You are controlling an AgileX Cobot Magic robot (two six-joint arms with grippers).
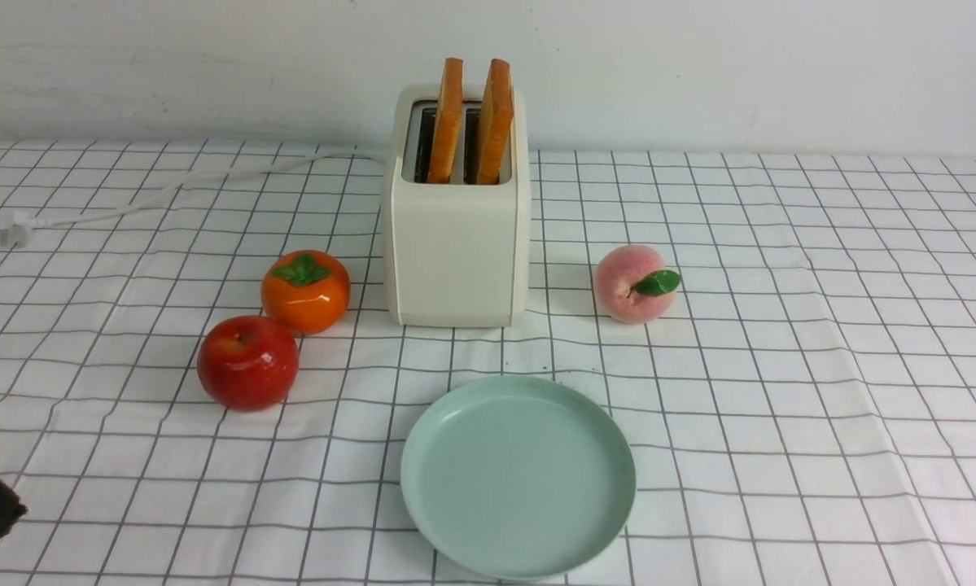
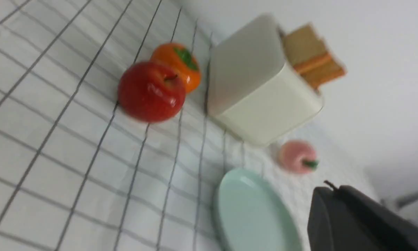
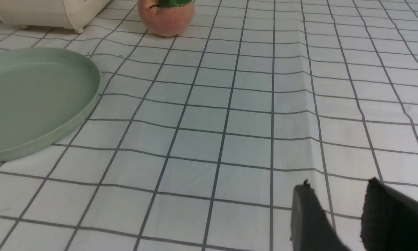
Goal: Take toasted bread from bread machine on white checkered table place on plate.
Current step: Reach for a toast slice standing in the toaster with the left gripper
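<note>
Toasted bread (image 1: 496,122) upright in bread machine (image 1: 455,252) — plate (image 1: 518,476) in front.
Left gripper (image 2: 334,192) pressed together; right gripper (image 3: 337,187) spread.

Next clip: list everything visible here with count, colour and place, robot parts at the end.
toasted bread: 2 slices, golden with orange-brown crusts, upright in the bread machine's slots
bread machine: 1, cream-white, centre back
cord: 1, white, runs left from the bread machine to a plug
persimmon: 1, orange with green leaves, left of the bread machine
apple: 1, red, nearer and left of the persimmon
peach: 1, pink with green leaf, right of the bread machine
plate: 1, mint green, empty, in front of the bread machine
table: 1, white cloth, grey grid
left fingers: dark, closed, empty, near left
right fingers: dark, apart, empty, right of the plate
</note>
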